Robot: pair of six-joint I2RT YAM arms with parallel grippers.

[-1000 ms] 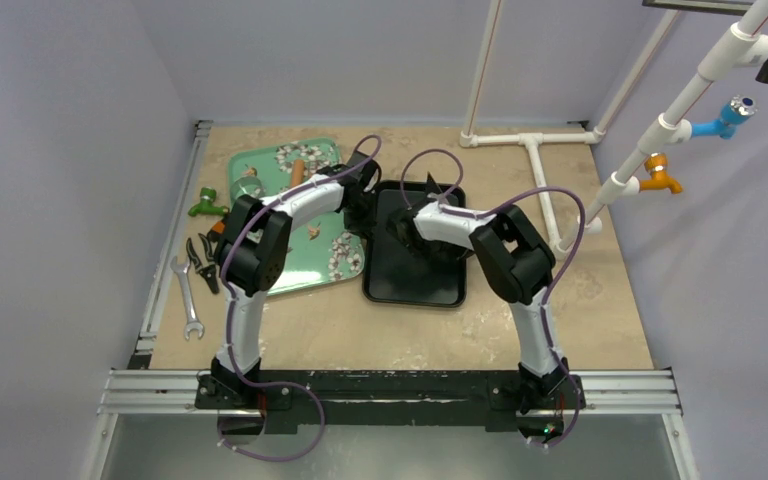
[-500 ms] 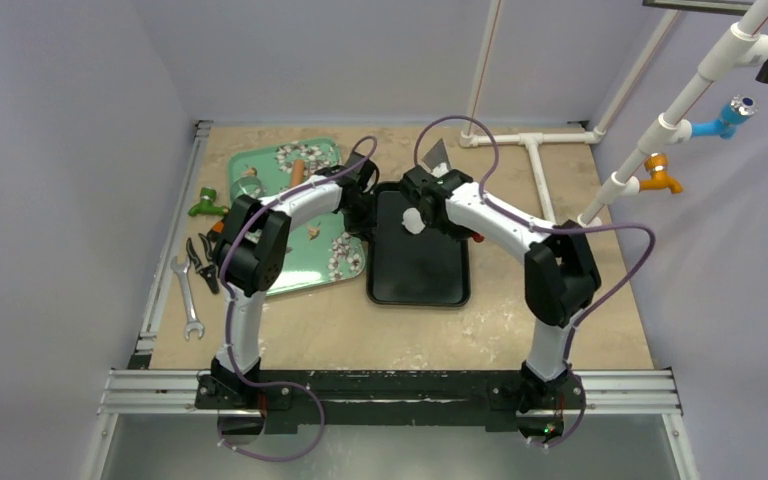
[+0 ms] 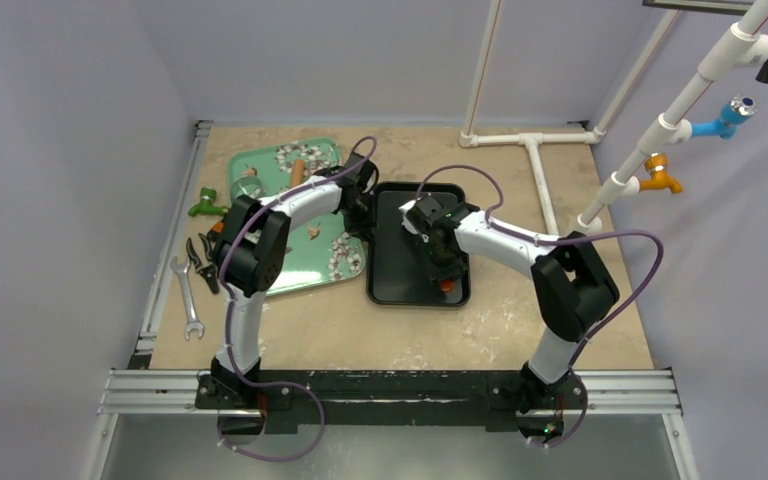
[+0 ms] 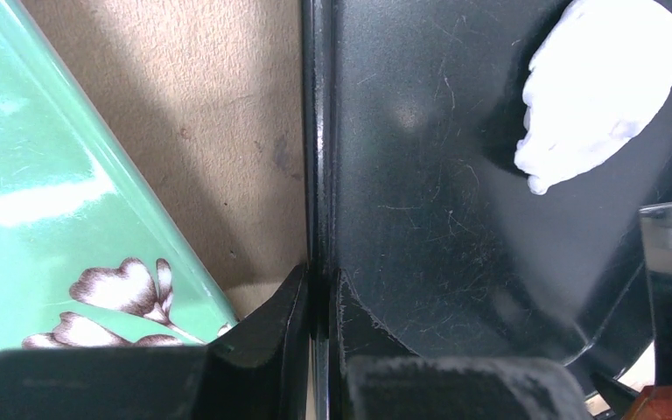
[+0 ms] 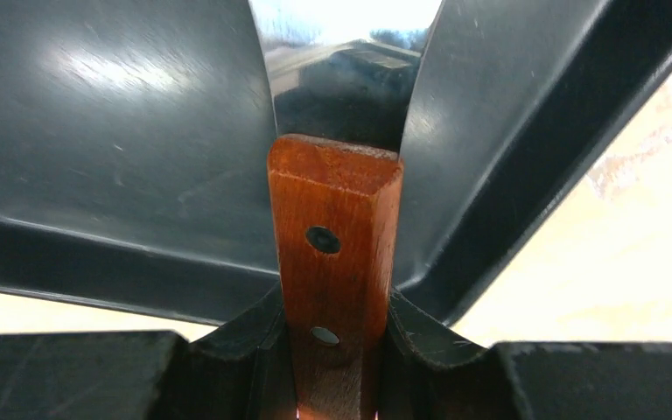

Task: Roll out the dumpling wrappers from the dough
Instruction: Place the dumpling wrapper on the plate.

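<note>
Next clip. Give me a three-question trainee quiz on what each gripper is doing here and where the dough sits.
1. True or false: the left gripper clamps the green tray.
2. The right gripper holds: A) a wrench, B) a wooden-handled scraper, C) a rolling pin.
3. Fill in: the dough lies in the ___ tray.
Key: 1 false, it clamps the black tray by its rim; 2 B; 3 black.

both arms bent inward; left gripper (image 4: 319, 284) pinched on a tray rim (image 4: 318, 131), right gripper (image 5: 337, 306) clamped on a wooden handle (image 5: 334, 219).
</note>
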